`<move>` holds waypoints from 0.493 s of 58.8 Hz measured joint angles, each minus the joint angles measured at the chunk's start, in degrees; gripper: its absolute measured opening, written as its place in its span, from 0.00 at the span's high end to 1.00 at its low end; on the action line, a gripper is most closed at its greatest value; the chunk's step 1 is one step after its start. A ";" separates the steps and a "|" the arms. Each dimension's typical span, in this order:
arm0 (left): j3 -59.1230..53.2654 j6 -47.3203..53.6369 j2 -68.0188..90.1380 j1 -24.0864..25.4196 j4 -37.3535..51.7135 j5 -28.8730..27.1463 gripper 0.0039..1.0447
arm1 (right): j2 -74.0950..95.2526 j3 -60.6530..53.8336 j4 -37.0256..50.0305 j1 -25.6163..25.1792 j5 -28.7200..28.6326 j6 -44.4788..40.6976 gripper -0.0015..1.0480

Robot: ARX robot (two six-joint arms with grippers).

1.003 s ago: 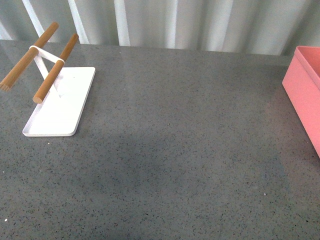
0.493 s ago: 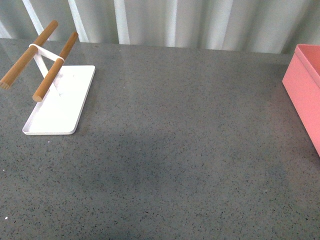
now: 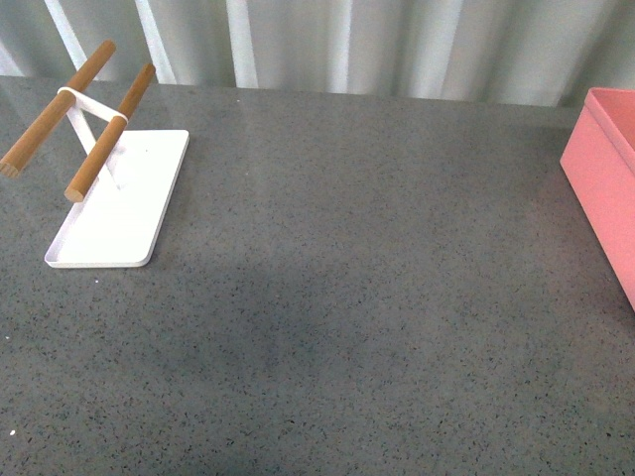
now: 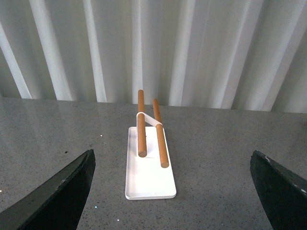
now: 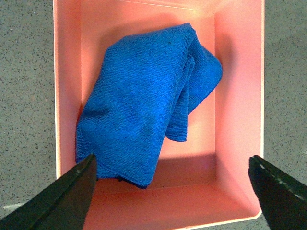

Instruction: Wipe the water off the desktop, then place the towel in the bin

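The bright blue towel lies crumpled inside the salmon-pink bin. My right gripper hangs open and empty above the bin's inside, apart from the towel. In the front view only part of the bin shows, at the right edge, and the towel is hidden there. The dark grey speckled desktop fills that view, and no water shows on it. My left gripper is open and empty above the desktop. Neither arm shows in the front view.
A flat white tray with two wooden rods on a white stand sits at the desktop's far left; it also shows in the left wrist view. A white corrugated wall runs behind the desktop.
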 joint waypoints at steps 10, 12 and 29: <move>0.00 0.00 -0.02 0.00 0.00 -0.02 0.06 | -3.63 -10.58 22.10 -0.57 -12.59 5.14 0.18; 0.00 0.00 0.00 0.00 -0.02 -0.15 0.06 | -5.90 -17.81 35.06 -0.48 -17.64 7.82 0.24; 0.00 0.00 -0.02 0.00 -0.04 -0.04 0.06 | -20.35 -47.39 85.00 4.66 -16.68 12.39 0.75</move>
